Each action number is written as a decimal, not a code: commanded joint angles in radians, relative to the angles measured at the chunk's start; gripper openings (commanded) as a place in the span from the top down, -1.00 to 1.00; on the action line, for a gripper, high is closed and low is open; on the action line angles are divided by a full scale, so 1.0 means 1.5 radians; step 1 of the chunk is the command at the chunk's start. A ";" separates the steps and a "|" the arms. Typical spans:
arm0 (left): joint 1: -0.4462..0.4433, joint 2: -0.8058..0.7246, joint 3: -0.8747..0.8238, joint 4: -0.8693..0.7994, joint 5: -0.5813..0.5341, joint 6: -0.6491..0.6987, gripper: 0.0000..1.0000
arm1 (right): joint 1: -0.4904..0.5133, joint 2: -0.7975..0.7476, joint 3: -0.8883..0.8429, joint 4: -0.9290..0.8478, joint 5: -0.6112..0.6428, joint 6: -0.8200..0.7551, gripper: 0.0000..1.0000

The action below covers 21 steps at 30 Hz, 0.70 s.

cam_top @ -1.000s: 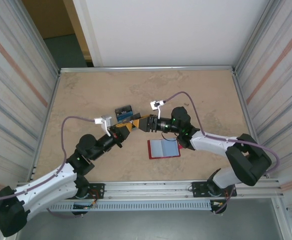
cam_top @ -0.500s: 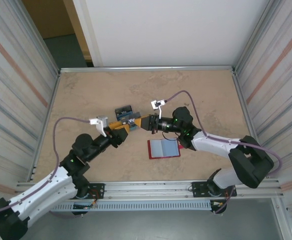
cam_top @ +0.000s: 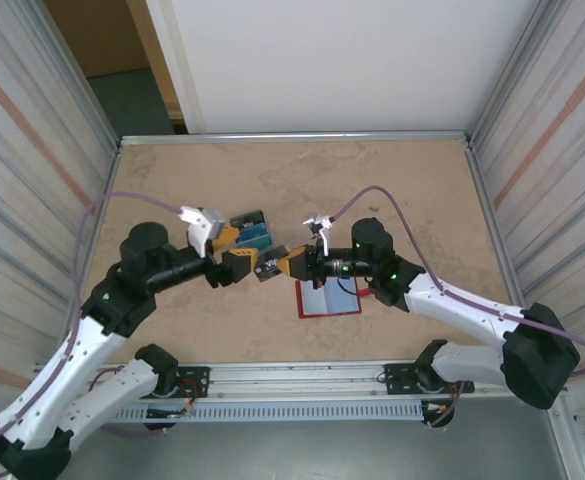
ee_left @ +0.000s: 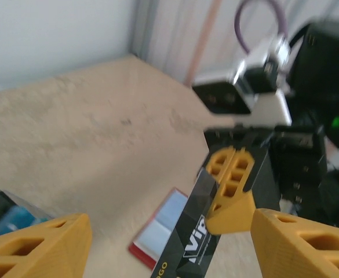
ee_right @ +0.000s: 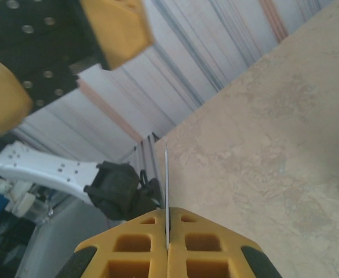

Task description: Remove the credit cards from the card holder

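**Card held in the air between the two grippers**

Right gripper (cam_top: 290, 263): jaws clamped on one end of a dark card (cam_top: 268, 266). In its own wrist view the card is edge-on, standing straight out from between the yellow fingers. Because it is pinched by the end, most of the card juts free toward the other arm.

Left gripper (cam_top: 234, 252): jaws apart, one finger on each side of the card's free end. In its wrist view neither finger appears to touch the card. The two grippers face each other nose to nose, raised above the table (cam_top: 402, 190), so the card hangs clear of the surface.

Booklet (cam_top: 329, 298): lies open and flat on the table, pale panels up and red border showing, just on the near side of the right gripper. Nothing holds it. The panels look plain from above.

Card holder (cam_top: 251, 231): a clear-edged tray with a dark card and, it seems, two bluish ones in it, just beyond the left gripper and apart from the booklet. Whether cards are taken from it or put into it cannot be told.

Judgement: the right arm alone carries the card. The holder lies on the left arm's side, which may be why the grippers meet here. A thin card held by one end could twist or slip if the open fingers bump it.
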 commanded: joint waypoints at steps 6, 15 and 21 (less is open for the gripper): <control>0.003 0.097 0.036 -0.057 0.200 0.083 -0.35 | 0.011 -0.047 0.022 -0.069 -0.001 -0.064 0.92; 0.002 0.136 0.025 -0.032 0.242 0.092 0.51 | 0.013 -0.054 0.026 -0.081 0.004 -0.071 0.90; 0.003 0.158 0.030 -0.022 0.245 0.107 1.00 | 0.013 -0.065 0.030 -0.100 0.027 -0.082 0.86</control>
